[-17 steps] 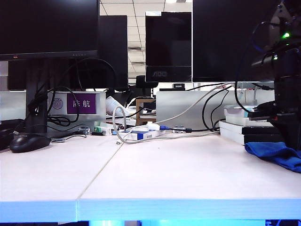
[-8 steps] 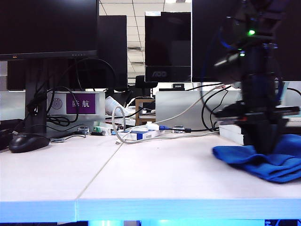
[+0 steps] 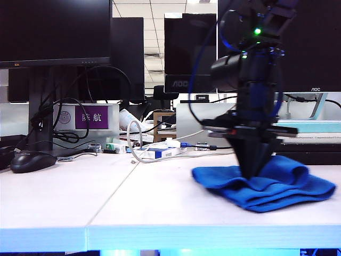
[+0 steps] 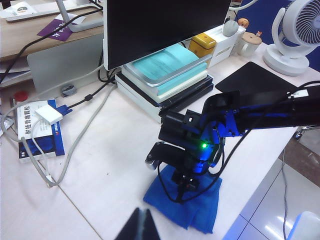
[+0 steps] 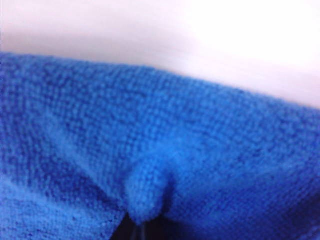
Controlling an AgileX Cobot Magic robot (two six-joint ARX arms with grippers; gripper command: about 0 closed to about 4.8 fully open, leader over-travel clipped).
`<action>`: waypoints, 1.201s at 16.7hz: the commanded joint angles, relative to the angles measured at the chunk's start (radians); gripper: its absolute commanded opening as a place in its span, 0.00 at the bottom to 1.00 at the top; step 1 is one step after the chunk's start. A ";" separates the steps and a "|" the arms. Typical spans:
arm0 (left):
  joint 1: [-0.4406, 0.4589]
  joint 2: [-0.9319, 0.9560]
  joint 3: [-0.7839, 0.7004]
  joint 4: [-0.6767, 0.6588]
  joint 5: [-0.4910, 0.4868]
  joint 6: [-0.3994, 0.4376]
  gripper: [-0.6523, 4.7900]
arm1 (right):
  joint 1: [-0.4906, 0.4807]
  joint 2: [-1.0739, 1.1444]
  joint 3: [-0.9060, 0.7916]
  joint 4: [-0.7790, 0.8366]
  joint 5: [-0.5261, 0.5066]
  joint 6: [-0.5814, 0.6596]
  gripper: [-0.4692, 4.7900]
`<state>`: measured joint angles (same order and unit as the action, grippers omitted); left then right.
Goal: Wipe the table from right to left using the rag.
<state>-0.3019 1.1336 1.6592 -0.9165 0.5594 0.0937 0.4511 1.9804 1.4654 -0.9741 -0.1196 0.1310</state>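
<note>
The blue rag (image 3: 277, 188) lies rumpled on the white table (image 3: 160, 205), right of the middle. My right gripper (image 3: 254, 174) points straight down into it, shut on a pinched fold of the rag (image 5: 146, 192). Blue cloth fills most of the right wrist view, with the gripper (image 5: 137, 231) at its edge and bare table (image 5: 200, 35) beyond. From the left wrist view the rag (image 4: 202, 212) sits near the table's front edge under the right arm (image 4: 240, 117). My left gripper (image 4: 141, 226) hovers above the table beside the rag, shut and holding nothing; it is outside the exterior view.
A black mouse (image 3: 33, 161) sits at the far left. Cables and a white adapter on a blue box (image 4: 37, 127) lie along the back. A stack of teal books (image 4: 167, 75) sits under a monitor behind the rag. A black pad (image 4: 255, 80) and fan (image 4: 295, 30) stand off to the side.
My right arm has swept leftward, dragging the rag from the table's far right edge to right of the middle. The mouse and cables have not moved.
</note>
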 commanded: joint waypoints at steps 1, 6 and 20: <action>0.001 -0.003 0.005 0.006 0.005 0.003 0.11 | 0.042 0.023 -0.014 0.050 -0.044 0.005 0.08; 0.001 -0.003 0.005 0.005 0.005 0.003 0.11 | 0.119 0.024 -0.013 0.097 -0.044 0.023 0.08; 0.001 -0.005 0.005 -0.045 0.005 0.003 0.11 | 0.292 0.203 0.288 0.108 -0.104 0.052 0.08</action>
<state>-0.3019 1.1332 1.6592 -0.9585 0.5594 0.0937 0.7349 2.1666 1.7294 -0.8627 -0.2268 0.1871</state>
